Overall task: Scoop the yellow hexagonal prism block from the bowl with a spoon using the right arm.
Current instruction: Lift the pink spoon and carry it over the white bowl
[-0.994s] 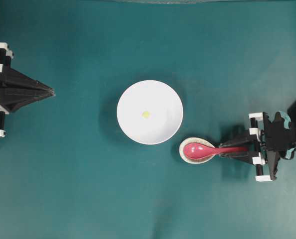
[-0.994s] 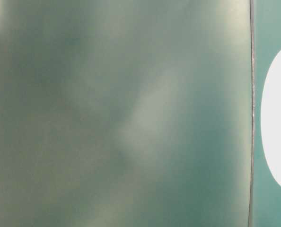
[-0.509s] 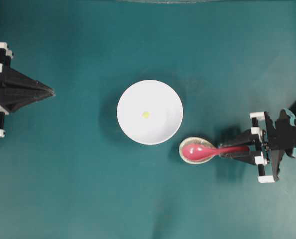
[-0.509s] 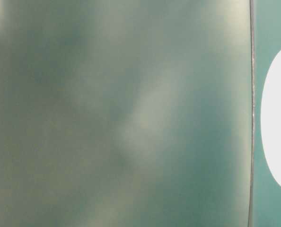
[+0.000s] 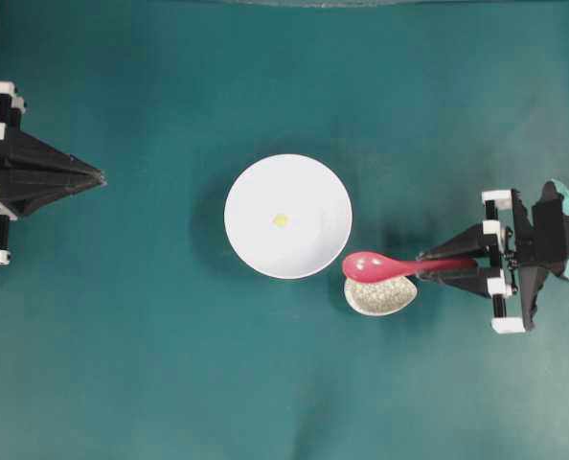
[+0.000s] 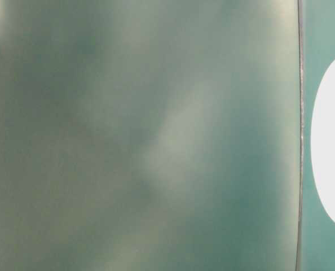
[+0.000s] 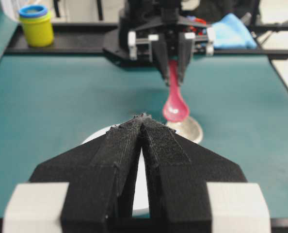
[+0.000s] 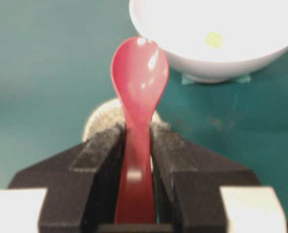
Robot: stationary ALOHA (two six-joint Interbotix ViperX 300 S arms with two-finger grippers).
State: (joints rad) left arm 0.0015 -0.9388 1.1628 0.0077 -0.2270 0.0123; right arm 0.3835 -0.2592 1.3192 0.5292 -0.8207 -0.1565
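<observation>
Because the right tool (image 8: pixel 137 133) is clenched on the short straight handle of the glossy red-pink soup spoon (image 8: pixel 139 77), the hard, slick spoon rides stiffly – its deep scoop hangs just ahead of the tool, above the small speckled off-white spoon rest (image 5: pixel 380 295). Beyond the scoop sits the large round white bowl (image 5: pixel 318 254), and well inside it the tiny yellow hexagonal prism block (image 5: pixel 281 219) – light, hard and likely to skid on the smooth glaze. The handle looks the right place to grip; a slipping pinch could let the spoon twist. The left tool (image 7: pixel 143 121), pressed shut and holding nothing, rests apart over the teal table (image 5: pixel 150 383).
</observation>
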